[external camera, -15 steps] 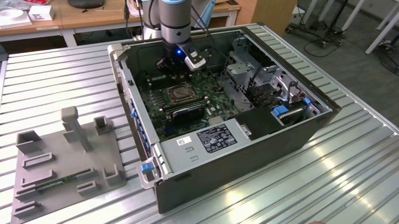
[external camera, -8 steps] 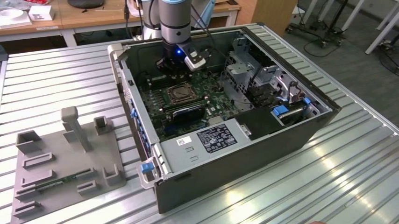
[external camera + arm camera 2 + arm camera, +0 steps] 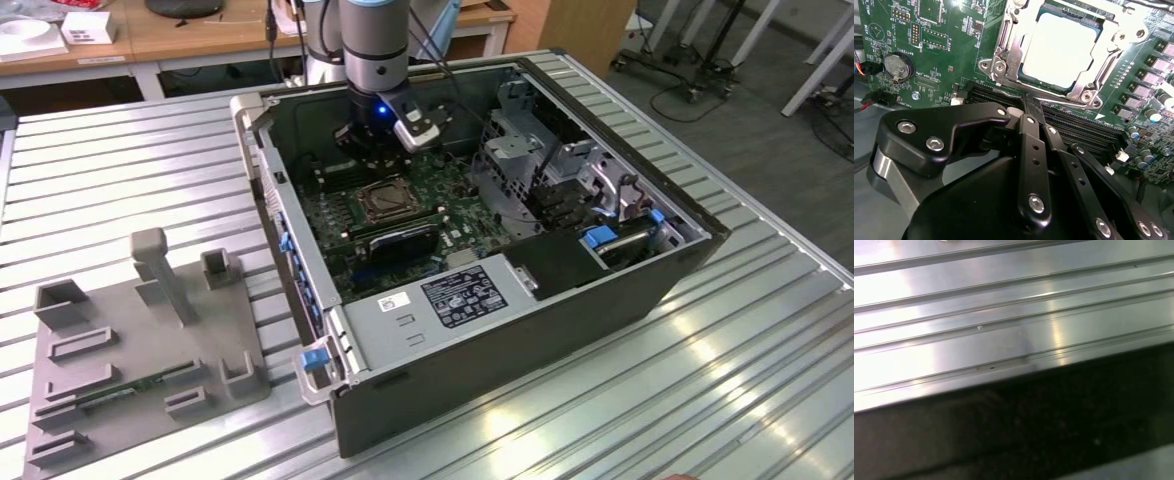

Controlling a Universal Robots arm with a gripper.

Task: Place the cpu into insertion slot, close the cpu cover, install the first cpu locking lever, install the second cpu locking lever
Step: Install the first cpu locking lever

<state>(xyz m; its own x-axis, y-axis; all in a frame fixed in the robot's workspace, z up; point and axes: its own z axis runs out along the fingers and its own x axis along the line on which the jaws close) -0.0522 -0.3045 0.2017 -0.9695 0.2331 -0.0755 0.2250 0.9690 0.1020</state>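
Grey cylindrical metal arm (image 3: 374, 50) is showing a glowing blue light (image 3: 383, 111) at its 6 o'clock end, a white boxy block (image 3: 422, 128) at 4 o'clock. Matte black jointed gripper (image 3: 1029, 117) is carrying silver screw heads (image 3: 1035, 202).

computer case (image 3: 534, 340): just the one, side panel off
green board (image 3: 944, 30): one, lying inside the case
cpu (image 3: 1061, 47): one, sat on that board
cpu cover (image 3: 1004, 52): one, framing the cpu
coin battery (image 3: 896, 66): one, also inside the case
grey fixture (image 3: 134, 370): one, outside the case on the exterior view's left
robot arm (image 3: 374, 50): one, reaching into the case
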